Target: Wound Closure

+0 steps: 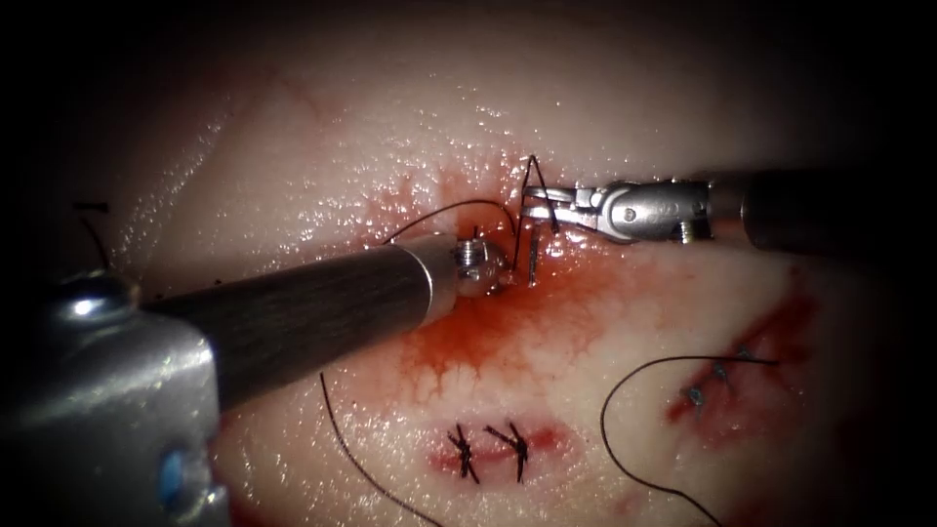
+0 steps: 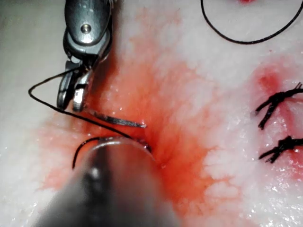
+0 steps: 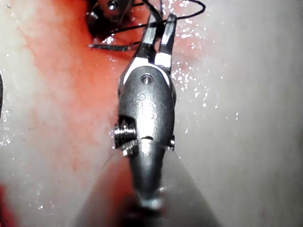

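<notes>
Endoscope view: the left tool (image 1: 503,265), a dark matte shaft ending in a polished steel wrist, lies over the glistening, red-stained tissue (image 1: 322,146); its jaws are hidden behind the wrist, so I cannot tell how they stand. The right tool (image 1: 535,202) has slim bright jaws slightly parted, with black thread (image 1: 444,209) running across them; whether they pinch it is hard to make out. The thin, dark needle (image 2: 118,121) lies flat on the wet red fluid (image 1: 508,322) between the two tools. Knotted black stitches (image 1: 488,449) sit well below.
</notes>
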Action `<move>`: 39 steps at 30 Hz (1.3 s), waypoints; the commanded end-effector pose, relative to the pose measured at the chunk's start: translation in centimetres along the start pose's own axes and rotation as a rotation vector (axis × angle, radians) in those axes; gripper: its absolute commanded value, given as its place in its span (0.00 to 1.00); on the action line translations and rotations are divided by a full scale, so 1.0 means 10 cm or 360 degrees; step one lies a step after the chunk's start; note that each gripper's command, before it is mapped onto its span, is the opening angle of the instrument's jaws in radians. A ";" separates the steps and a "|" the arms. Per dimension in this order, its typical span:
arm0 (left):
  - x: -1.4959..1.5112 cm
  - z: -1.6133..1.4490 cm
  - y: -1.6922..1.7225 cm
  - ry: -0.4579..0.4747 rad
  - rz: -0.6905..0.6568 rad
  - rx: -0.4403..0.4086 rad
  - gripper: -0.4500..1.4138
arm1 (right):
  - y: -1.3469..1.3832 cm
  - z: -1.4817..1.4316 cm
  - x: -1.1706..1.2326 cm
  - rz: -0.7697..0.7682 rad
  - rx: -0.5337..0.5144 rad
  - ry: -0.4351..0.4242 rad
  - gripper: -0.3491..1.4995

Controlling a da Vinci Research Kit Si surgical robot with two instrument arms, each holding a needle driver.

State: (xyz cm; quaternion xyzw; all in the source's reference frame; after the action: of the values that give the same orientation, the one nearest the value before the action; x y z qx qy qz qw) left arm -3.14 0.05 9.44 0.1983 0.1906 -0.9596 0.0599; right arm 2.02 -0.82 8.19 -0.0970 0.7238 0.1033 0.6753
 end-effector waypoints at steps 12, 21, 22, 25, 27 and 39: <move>0.004 0.005 -0.007 0.0048 -0.0029 -0.0007 0.60 | -0.010 0.023 -0.001 -0.0038 -0.0025 0.0034 0.00; 0.003 -0.006 -0.009 0.0090 -0.0078 -0.0002 0.60 | -0.033 0.019 -0.012 -0.0052 0.0031 0.0041 0.00; 0.003 -0.007 -0.009 0.0095 -0.0088 0.0000 0.60 | -0.034 0.019 -0.012 -0.0051 0.0029 0.0041 0.00; 0.003 -0.009 -0.008 0.0107 -0.0090 0.0005 0.60 | -0.035 0.018 -0.012 -0.0049 0.0034 0.0040 0.00; 0.005 -0.019 -0.006 0.0129 -0.0099 0.0050 0.60 | -0.035 0.018 -0.011 -0.0041 0.0038 0.0037 0.00; 0.032 -0.075 0.027 0.0237 -0.0235 0.0248 0.47 | -0.028 0.007 -0.034 0.0005 0.0069 -0.0028 0.00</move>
State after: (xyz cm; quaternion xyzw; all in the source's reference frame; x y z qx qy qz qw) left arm -3.07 0.02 8.49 0.2594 0.1304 -0.9559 -0.0445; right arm 2.12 -1.04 8.46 -0.0812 0.7193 0.0899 0.6840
